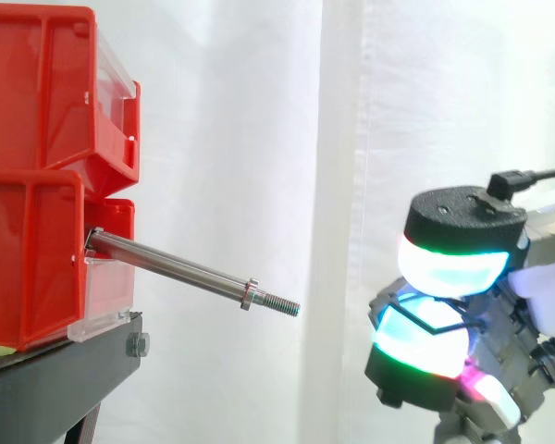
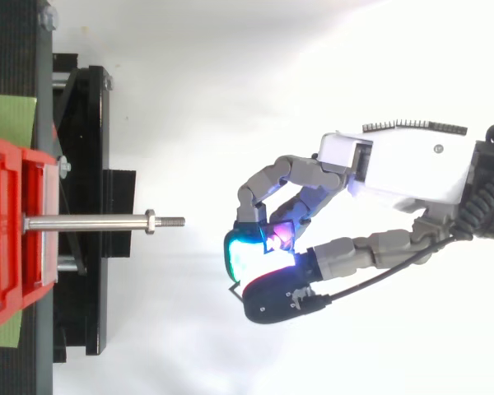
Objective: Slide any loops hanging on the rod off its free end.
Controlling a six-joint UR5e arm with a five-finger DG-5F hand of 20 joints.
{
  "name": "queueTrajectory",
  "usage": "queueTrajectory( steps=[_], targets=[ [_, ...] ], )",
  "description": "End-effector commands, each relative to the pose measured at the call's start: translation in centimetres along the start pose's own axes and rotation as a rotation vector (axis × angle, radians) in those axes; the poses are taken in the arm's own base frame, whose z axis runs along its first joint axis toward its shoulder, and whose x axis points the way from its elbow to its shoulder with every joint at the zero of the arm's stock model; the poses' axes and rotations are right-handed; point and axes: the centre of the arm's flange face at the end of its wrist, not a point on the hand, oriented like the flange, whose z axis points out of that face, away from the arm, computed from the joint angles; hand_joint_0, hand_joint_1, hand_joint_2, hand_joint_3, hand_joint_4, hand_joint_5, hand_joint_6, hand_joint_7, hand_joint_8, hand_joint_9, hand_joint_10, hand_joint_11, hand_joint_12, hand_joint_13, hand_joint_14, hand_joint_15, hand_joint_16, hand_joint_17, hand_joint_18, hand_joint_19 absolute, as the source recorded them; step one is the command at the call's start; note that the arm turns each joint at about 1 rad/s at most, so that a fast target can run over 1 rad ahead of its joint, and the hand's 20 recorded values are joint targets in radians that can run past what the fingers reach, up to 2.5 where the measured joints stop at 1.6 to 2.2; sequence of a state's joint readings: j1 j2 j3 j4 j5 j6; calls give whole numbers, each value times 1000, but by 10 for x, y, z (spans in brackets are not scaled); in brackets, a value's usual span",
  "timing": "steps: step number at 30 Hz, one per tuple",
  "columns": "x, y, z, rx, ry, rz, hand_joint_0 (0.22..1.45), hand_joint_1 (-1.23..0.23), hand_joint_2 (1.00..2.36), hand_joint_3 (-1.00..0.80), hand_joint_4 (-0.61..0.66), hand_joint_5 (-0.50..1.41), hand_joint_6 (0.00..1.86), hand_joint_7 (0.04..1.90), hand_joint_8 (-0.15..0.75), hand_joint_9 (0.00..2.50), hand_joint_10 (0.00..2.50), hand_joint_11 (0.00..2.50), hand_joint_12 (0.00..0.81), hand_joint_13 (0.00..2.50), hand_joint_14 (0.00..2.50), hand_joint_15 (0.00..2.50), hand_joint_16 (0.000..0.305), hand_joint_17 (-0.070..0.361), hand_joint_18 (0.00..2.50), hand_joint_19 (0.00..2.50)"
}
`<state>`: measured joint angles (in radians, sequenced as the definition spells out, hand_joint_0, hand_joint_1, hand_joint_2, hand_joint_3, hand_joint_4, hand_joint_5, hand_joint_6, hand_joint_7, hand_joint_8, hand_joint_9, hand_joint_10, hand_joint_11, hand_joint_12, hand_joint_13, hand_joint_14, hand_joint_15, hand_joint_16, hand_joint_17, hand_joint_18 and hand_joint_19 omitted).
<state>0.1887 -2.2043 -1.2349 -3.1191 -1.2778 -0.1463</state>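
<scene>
the steel rod [image 1: 180, 266] sticks out of the lower red bin [image 1: 28, 268] and looks bare, no loop on it that i can see. the hand [image 2: 403, 169] sits well clear of the threaded free end [image 1: 284, 305], fingers curled in with a thin black loop visible between them. i'd check the rod's whole length before reaching in.

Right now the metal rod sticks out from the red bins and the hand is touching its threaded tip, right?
Not quite. The rod does stick out from the red bins, but the hand is not touching its threaded tip: open space separates them, as the top view shows.
</scene>
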Motion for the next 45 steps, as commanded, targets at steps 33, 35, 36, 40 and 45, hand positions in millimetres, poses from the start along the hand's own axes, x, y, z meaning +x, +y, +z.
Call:
queueTrajectory(
  steps=[33, 35, 36, 40, 45],
  targets=[
    [0, 5, 4, -43, -12, -18, 576, -613, 1004, -447, 115, -168, 912, 964, 252, 970, 29, 766, 366, 790, 22, 517, 54, 122, 662, 542],
    [0, 5, 4, -43, -12, -18, 568, -588, 1004, -456, 119, -166, 910, 970, 257, 988, 28, 758, 370, 799, 22, 518, 55, 123, 665, 550],
    [0, 5, 4, -43, -12, -18, 563, -573, 1003, -466, 117, -164, 907, 974, 256, 991, 26, 762, 371, 801, 20, 512, 55, 124, 668, 544],
    [0, 5, 4, -43, -12, -18, 557, -534, 1002, -470, 120, -158, 900, 973, 259, 1004, 27, 749, 373, 813, 20, 516, 56, 125, 676, 557],
    [0, 5, 4, -43, -12, -18, 585, -551, 1012, -370, 108, -154, 893, 1003, 260, 1019, 29, 746, 372, 823, 22, 523, 55, 124, 679, 553]
  ],
)
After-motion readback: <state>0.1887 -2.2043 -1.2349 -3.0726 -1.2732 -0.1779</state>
